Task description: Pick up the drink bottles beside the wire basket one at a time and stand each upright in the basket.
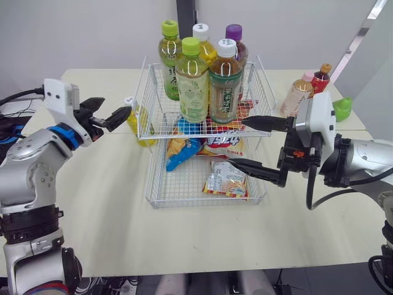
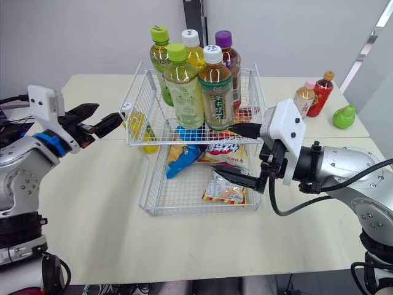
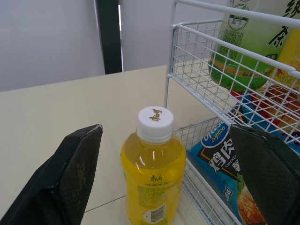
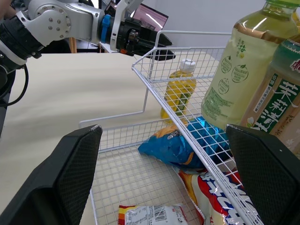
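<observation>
Two-tier white wire basket [image 1: 184, 204] on a matte cream table [image 1: 92, 196]. The upper tier is a shallow mesh tray holding five upright clear plastic bottles: at the front a pale-green drink with a lime cap [image 1: 193, 86] and a brown tea with a white cap [image 1: 225, 86]; behind them a green-capped bottle [image 1: 169, 55], a white-capped bottle [image 1: 202, 44] and a purple-capped bottle [image 1: 235, 43]. The lower tier holds crinkled foil snack packets: a blue one [image 1: 181, 150], a red-and-white one [image 1: 224, 142] and a small flat one [image 1: 226, 180]. A yellow drink bottle [image 3: 152, 173], cylindrical with a ribbed white screw cap, stands upright on the table just beside the basket's left wall, outside the mesh. The left gripper [image 1: 116, 106] hovers near this bottle's cap with its black fingers spread wide, holding nothing. The right gripper [image 1: 237, 141] sits at the basket's right side, its long tapered fingers likewise apart and empty, one level with the upper tier, one by the lower tier. Further right on the table stand a pink-capped bottle [image 1: 296, 95], a red bottle [image 1: 320, 80] and a glossy green pear-shaped object [image 1: 342, 109].
</observation>
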`<state>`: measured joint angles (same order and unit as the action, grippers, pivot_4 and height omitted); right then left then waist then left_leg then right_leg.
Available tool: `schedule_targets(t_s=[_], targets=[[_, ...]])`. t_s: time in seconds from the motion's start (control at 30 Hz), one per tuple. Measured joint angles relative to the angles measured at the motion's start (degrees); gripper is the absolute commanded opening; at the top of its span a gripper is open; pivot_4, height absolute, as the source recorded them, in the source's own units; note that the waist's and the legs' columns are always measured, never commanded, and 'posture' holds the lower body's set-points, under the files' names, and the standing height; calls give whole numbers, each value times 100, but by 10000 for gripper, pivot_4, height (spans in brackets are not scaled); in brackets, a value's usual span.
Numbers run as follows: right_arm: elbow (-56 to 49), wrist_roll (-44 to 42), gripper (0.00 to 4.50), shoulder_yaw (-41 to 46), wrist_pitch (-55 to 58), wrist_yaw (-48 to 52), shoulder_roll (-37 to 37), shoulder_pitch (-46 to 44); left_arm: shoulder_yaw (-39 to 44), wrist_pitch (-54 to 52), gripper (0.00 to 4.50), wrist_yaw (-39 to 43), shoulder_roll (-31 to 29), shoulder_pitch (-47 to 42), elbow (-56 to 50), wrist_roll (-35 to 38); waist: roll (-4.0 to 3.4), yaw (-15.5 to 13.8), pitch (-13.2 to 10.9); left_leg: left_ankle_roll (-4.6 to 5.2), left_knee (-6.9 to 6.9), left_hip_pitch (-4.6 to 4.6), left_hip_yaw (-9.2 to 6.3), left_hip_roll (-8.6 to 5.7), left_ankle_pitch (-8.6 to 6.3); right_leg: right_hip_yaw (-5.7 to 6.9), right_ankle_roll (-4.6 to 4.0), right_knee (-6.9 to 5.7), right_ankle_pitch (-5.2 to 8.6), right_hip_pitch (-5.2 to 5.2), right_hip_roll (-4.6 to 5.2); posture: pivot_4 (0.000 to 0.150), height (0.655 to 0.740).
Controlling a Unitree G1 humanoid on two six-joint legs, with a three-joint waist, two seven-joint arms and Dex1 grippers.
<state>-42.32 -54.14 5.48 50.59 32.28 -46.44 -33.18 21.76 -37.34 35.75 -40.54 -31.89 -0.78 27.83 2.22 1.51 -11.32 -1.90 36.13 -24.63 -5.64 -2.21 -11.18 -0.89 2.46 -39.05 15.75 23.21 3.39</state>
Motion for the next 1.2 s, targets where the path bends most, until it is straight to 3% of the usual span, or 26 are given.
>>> schedule_targets(t_s=[0.53,0.8,1.2], targets=[[-2,76,45000,-79,12,-119,17,-91,-381,103,44856,-121,336,-752,796,-6,0,10,0,0,0,0,-1,-1,0,1,0,0,0,0,-1,1500,7400],[-10,89,45000,-213,67,-208,33,-140,-790,795,44856,-358,393,-1124,1681,-658,0,8,0,0,0,0,0,-2,0,1,0,0,0,0,-1,1500,7400],[-18,56,45000,-230,161,-362,96,-183,-928,1261,44856,-287,664,-1486,2453,-933,0,-5,0,0,2,-3,-1,-4,0,3,0,0,0,0,0,1500,7400]])
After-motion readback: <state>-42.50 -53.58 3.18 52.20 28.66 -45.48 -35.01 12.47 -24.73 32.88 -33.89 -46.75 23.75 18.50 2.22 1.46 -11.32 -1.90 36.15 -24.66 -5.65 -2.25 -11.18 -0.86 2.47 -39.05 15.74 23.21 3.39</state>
